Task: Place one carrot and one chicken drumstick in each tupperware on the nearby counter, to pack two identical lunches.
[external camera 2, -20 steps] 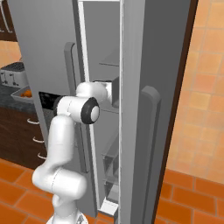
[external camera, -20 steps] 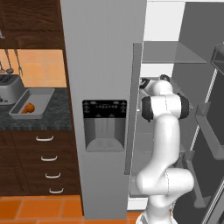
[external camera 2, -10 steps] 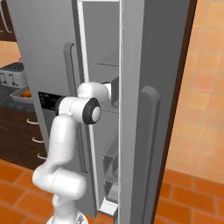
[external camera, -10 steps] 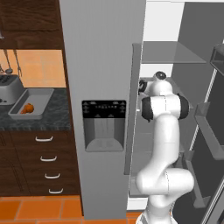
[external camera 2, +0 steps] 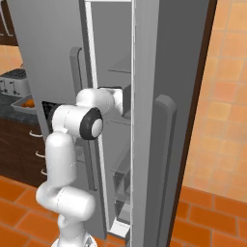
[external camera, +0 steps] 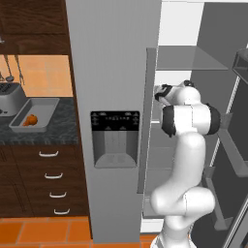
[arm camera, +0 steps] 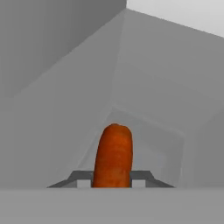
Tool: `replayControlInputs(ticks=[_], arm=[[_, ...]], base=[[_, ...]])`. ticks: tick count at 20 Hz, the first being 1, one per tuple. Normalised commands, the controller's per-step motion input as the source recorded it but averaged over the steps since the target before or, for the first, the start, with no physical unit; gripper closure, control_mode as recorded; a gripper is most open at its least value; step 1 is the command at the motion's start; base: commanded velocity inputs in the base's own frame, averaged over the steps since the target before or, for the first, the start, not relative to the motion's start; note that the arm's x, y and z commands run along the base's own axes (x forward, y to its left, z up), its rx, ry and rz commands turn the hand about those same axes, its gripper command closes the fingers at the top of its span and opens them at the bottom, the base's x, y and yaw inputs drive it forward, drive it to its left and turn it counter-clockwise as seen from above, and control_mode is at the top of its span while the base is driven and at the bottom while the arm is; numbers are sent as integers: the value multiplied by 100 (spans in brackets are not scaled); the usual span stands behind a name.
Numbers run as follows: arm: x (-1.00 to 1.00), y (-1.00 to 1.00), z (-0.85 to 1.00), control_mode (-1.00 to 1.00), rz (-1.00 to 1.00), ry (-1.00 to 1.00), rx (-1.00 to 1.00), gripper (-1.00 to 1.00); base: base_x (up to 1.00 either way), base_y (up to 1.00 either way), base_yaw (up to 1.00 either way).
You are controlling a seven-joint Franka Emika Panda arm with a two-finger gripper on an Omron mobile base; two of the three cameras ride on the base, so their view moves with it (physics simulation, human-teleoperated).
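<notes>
On the counter [external camera: 58, 131] left of the fridge [external camera: 114, 72], the rectangular tupperware [external camera: 44, 104] already holds something orange. Inside the fridge, the gripper [arm camera: 113, 181] is clamped on a carrot [arm camera: 113, 155]. The pick step looks done; next, it likely must draw the carrot out and carry it left to a tupperware.

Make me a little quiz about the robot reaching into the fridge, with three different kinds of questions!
1. True or false: the gripper is shut on a carrot.
2. What is the arm reaching into? A) a drawer B) the fridge C) the toaster
3. Fill in: the tupperware on the counter holds something coloured ____.

Key: 1 true; 2 B; 3 orange.
</notes>
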Motion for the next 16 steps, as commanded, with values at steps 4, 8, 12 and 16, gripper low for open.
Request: replayControlInputs(ticks=[4,8,12,16], arm=[[-100,0,5,-100,3,-8,14,100],[-100,20,78,-100,18,1,-10,100],[-98,79,87,-100,16,4,-26,100],[-66,92,100,-100,12,15,-19,100]], base=[[0,0,0],[0,0,0],[0,0,0],[0,0,0]])
